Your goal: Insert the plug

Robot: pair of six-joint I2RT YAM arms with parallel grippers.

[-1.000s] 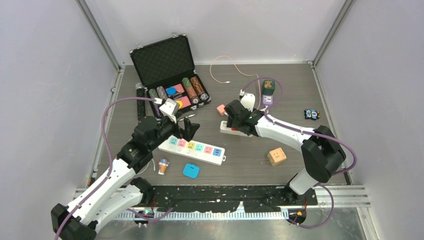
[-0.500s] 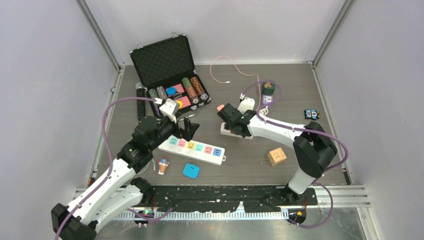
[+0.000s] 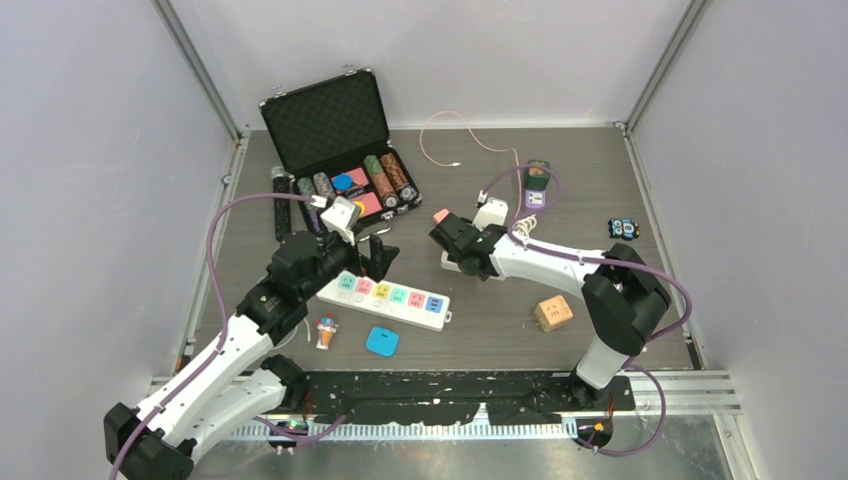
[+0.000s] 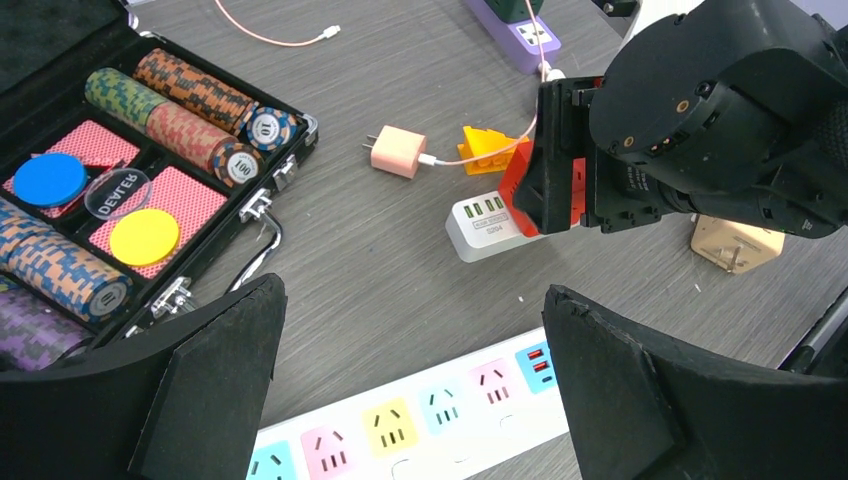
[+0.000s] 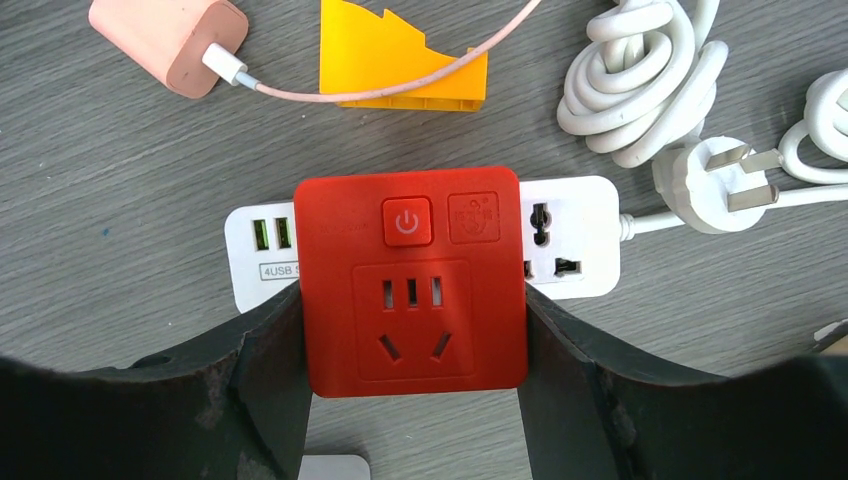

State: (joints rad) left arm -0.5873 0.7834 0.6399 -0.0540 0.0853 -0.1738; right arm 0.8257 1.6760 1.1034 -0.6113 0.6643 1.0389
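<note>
My right gripper (image 5: 410, 335) is shut on a red square socket adapter (image 5: 410, 280), one finger on each side. The adapter hangs over the middle of a small white USB power strip (image 5: 262, 250) and covers it; whether it touches, I cannot tell. The left wrist view shows the adapter (image 4: 540, 190) tilted at the strip (image 4: 485, 222). From the top, the right gripper (image 3: 452, 240) hides the adapter. My left gripper (image 3: 375, 255) is open and empty, well above a long white power strip with coloured sockets (image 3: 395, 295), which also shows in the left wrist view (image 4: 400, 425).
An open poker chip case (image 3: 340, 150) stands at the back left. A pink charger (image 5: 170, 40), a yellow piece (image 5: 400, 60) and a coiled white cable with its plug (image 5: 640, 80) lie just beyond the small strip. A tan cube (image 3: 553, 313), blue pad (image 3: 382, 341) and purple strip (image 3: 537, 185) lie around.
My right gripper has turned a little with the red adapter, over the small white strip. The left arm has not moved.
</note>
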